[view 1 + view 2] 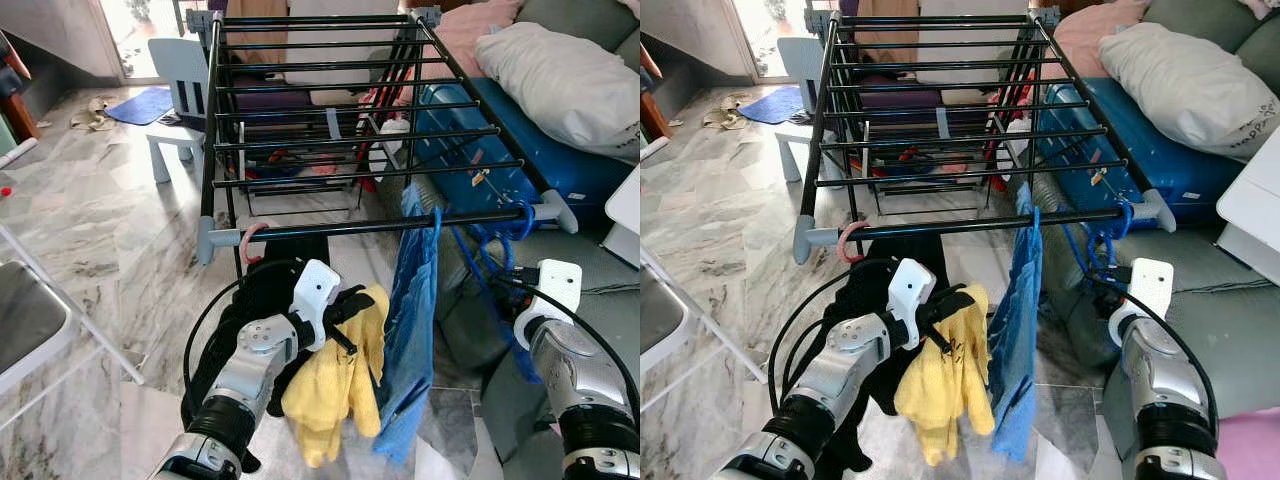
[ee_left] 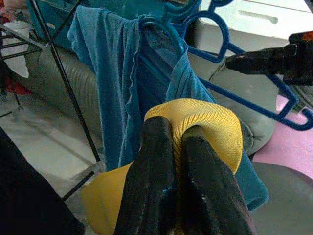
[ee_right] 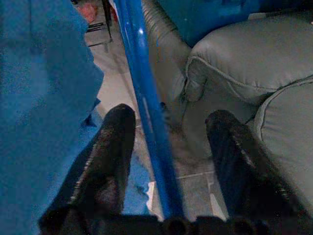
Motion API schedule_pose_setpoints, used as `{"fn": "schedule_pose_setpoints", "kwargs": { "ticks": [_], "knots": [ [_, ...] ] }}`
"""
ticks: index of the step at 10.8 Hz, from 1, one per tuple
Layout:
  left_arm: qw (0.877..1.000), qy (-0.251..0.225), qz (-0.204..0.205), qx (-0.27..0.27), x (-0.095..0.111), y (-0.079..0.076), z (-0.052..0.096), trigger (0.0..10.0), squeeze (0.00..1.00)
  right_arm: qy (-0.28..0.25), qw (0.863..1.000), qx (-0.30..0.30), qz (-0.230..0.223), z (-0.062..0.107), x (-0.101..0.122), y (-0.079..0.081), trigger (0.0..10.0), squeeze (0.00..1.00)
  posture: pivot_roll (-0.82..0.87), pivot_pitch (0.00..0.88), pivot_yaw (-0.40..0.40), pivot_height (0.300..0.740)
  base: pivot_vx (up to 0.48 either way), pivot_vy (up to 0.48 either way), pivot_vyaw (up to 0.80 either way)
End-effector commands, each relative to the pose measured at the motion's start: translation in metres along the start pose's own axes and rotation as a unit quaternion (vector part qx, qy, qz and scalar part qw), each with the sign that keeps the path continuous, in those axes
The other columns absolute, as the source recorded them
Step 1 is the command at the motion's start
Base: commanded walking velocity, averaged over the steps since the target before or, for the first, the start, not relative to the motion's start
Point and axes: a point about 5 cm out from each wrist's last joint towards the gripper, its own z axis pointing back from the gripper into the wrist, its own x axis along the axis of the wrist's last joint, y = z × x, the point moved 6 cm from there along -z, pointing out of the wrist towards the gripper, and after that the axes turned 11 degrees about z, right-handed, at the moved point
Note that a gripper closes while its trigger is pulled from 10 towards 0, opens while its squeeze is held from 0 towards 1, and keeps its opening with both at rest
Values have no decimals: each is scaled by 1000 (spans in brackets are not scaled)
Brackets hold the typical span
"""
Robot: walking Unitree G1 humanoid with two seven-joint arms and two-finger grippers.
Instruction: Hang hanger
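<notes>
**Yellow garment held below the rack's front rail**

Marble floor (image 1: 100, 230) spreads under a black metal drying rack (image 1: 330, 110) that runs away from the robot towards a pale child's chair (image 1: 180, 75), with a grey sofa (image 1: 1230, 320) and a white pillow (image 1: 570, 80) on the right.

Nearest, the left gripper (image 1: 352, 308) has its jaws pinched tight on the collar of a yellow knit garment (image 1: 335, 385), which droops below it. Just beside it on the right, a blue cloth on a blue plastic hanger (image 1: 412, 330) already hangs from the rack's front rail (image 1: 380, 226). The right gripper (image 3: 166, 147) sits lower right with jaws wide, a blue plastic hanger bar (image 3: 146, 112) running lengthwise between them without touching either finger.

My reading is that the rail lies above and slightly ahead of the left gripper, crosswise to its reach, and the coming move is for the right gripper to take the blue hanger while the left stays put; the left arm is nearer the free stretch of rail.

Head views give the rail's height over the garment. The left wrist view shows the pinch itself and spare blue hangers (image 2: 244, 63) beyond; whether a hanger sits inside the yellow garment cannot be told.
</notes>
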Motion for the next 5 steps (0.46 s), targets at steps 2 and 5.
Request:
{"fn": "schedule_pose_setpoints", "kwargs": {
  "ticks": [2, 5],
  "knots": [
    [1000, -7, -11, -5, 8, -3, -5, 10000, 0, 0, 1000, 2, 0, -2, 4, -3, 0, 0, 24, 0, -49, 740, 0, 0, 0],
    [1000, -6, -12, -4, 7, -3, -5, 10000, 0, 2, 1000, 2, 3, -1, 3, -5, 0, 0, 23, 0, -51, 740, 0, 0, 0]
  ]
}}
